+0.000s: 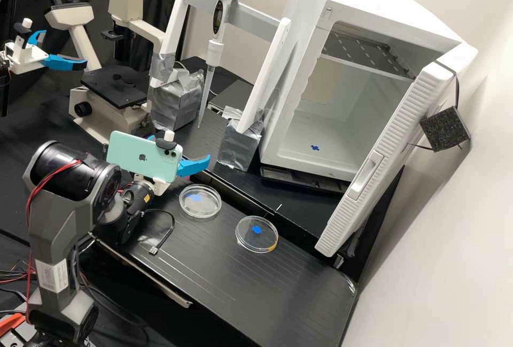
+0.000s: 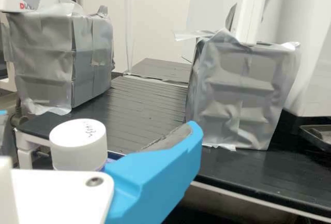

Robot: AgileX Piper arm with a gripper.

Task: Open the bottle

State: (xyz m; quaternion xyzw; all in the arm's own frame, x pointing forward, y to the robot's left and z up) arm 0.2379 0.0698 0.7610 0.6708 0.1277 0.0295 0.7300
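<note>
In the high view the gripper (image 1: 180, 148) is over the bench's back edge, left of the upright frame's near foot, partly behind the phone on the wrist; its blue fingers (image 1: 193, 166) stand apart. Seen from the wrist, the gripper (image 2: 98, 123) is open, one blue finger (image 2: 155, 175) near and the other cut off at the picture's edge. Between them is the bottle (image 2: 78, 144), its round white cap on and marked with dark writing. A strip of background separates the cap from the cut-off finger. The white gripper body hides the bottle's lower part.
Two round clear dishes (image 1: 200, 201) lie on the black bench (image 1: 224, 293). Behind are a frame with a hanging pipette (image 1: 215, 50), its feet wrapped in silver tape (image 1: 239, 145), a microscope (image 1: 115, 87) and an open white cabinet (image 1: 315, 144). Another arm's gripper is at far left.
</note>
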